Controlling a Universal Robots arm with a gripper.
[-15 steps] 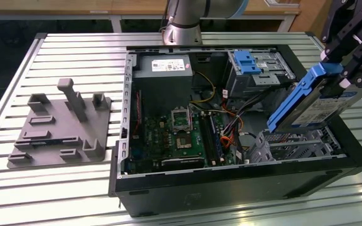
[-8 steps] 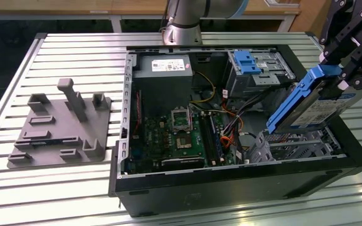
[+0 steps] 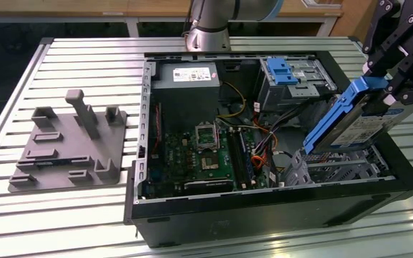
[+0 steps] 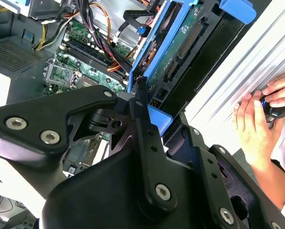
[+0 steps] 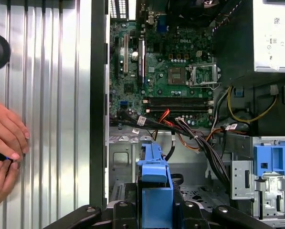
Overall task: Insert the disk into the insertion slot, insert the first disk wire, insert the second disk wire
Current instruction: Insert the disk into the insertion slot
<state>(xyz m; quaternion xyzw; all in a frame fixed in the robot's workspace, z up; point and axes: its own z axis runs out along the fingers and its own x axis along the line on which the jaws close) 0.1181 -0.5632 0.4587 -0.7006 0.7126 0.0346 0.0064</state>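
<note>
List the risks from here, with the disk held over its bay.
1. The disk hangs tilted in the gripper above the insertion slot. Its lower corner may catch on the slot's metal edge.
2. The loose cables lie right beside the slot and might get snagged or pinched.
3. A person's hands rest on the table, close to where the gripper works.

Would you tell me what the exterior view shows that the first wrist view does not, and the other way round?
Exterior view: the grey fixture plate on the slatted table beside the computer case, and the arm's base. First wrist view: a person's hands beside the case. Shared: the disk held in the gripper, tilted above the insertion slot, and the motherboard.
</note>
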